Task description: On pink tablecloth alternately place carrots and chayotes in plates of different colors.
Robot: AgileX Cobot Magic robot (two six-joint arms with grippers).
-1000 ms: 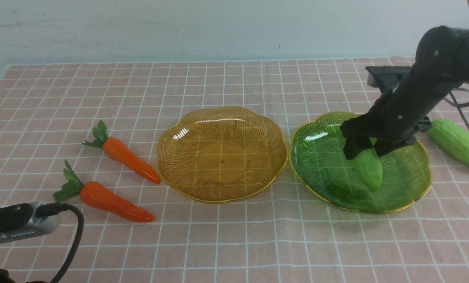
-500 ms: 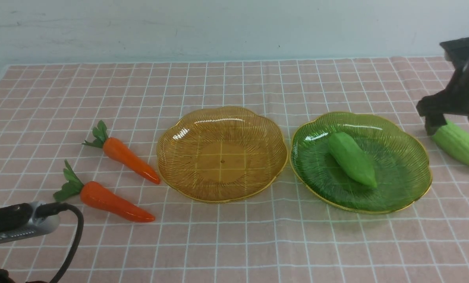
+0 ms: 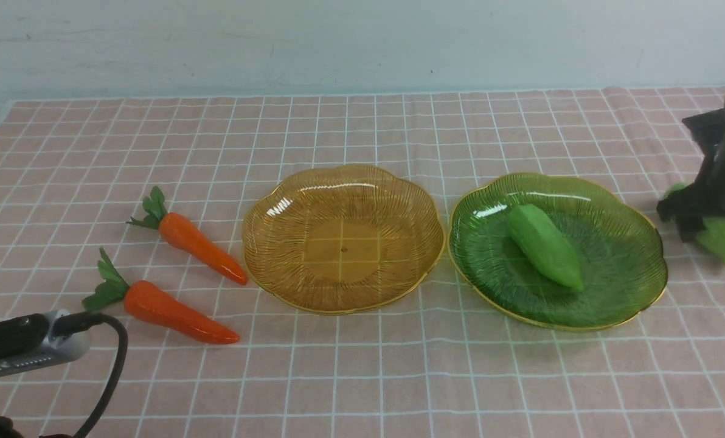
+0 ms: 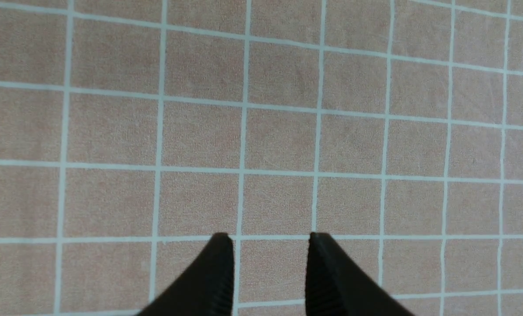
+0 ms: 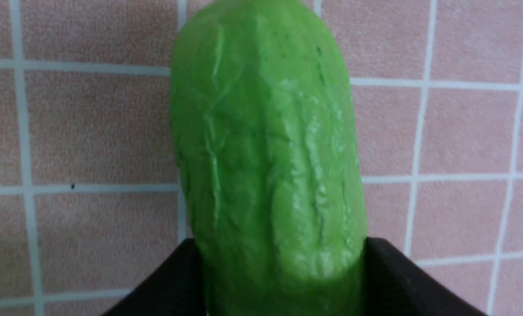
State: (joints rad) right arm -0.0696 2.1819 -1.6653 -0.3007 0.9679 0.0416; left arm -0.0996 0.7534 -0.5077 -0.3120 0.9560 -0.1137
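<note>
Front view: a pink cloth (image 3: pixel 362 377) fills the lower frame. Mid-frame sits the amber plate (image 3: pixel 277 243); right of it the green plate (image 3: pixel 630 274) holds one chayote (image 3: pixel 545 246). Two carrots (image 3: pixel 198 243) lie at left. At the right edge the right tool (image 3: pixel 703 224) clamps the second chayote (image 3: pixel 724 240); the left tool (image 4: pixel 270 241) stands apart over bare cloth.

Black tapered ribbed fingers (image 4: pixel 220 281); silver-grey wrist module (image 3: pixel 70 348), looped black cable (image 3: pixel 123 350).
</note>
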